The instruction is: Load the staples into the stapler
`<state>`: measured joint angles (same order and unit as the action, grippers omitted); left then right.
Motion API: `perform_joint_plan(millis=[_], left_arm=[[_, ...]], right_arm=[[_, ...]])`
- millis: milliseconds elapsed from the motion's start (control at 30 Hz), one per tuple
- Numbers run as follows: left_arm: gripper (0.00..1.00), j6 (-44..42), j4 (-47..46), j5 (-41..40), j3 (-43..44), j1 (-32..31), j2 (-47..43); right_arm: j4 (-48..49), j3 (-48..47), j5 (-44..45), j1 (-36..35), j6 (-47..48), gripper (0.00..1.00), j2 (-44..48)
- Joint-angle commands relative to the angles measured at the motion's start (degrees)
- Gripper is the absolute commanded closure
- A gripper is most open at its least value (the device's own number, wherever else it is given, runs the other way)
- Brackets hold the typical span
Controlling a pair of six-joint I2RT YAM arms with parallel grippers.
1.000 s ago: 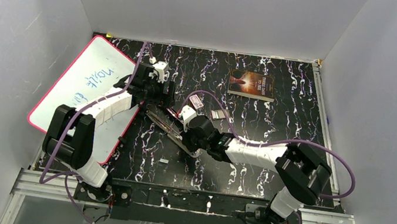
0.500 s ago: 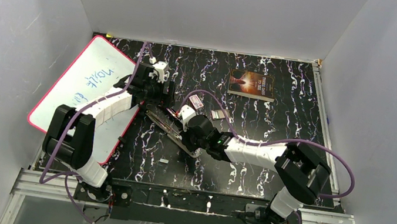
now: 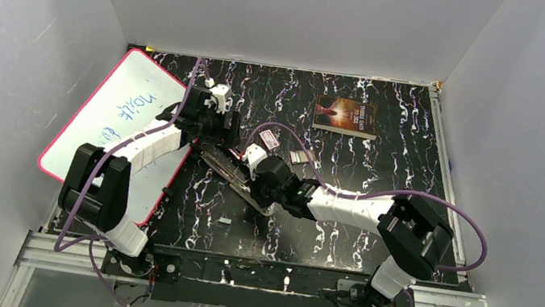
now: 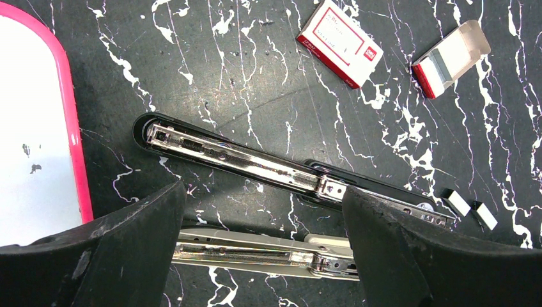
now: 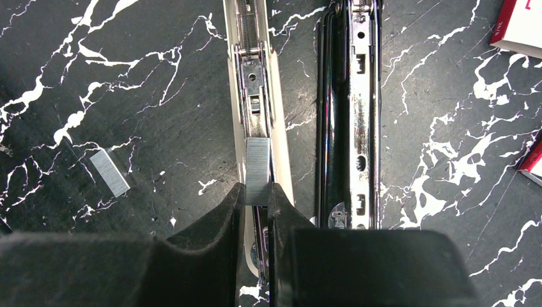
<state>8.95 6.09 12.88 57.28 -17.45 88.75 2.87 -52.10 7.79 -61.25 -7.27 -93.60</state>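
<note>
Two staplers lie folded open on the black marbled table, a beige one beside a black and chrome one (image 5: 351,115). My right gripper (image 5: 257,192) is shut on a short grey strip of staples (image 5: 257,167), held directly over the beige channel just behind its spring pusher. My left gripper (image 4: 262,195) hangs open above both staplers, the beige channel (image 4: 255,252) showing between its fingers (image 4: 128,243) without touching them. A loose staple strip (image 5: 109,173) lies on the table to the left of the channel.
Two small staple strips (image 4: 457,202) lie near the black stapler's hinge end. A red and white staple box (image 4: 339,43) and its open inner tray (image 4: 450,59) sit beyond. A pink-framed whiteboard (image 3: 117,110) is at the left, a book (image 3: 346,116) at the back.
The right wrist has stayed still with the staple strip still in its jaws. The left arm has not moved.
</note>
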Motion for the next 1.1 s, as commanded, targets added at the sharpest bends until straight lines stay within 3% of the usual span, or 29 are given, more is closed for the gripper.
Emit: perform_joint_plan(millis=[0,1067], left_arm=[[0.09,-0.7,0.6,0.0,1.7,0.2,-0.2],[0.09,-0.9,0.8,-0.1,1.8,0.2,-0.3]], right_arm=[[-2.0,-2.4,0.5,-0.3,0.9,1.00,-1.0],[-4.8,-3.9,-0.8,-0.2,4.1,1.00,-1.7]])
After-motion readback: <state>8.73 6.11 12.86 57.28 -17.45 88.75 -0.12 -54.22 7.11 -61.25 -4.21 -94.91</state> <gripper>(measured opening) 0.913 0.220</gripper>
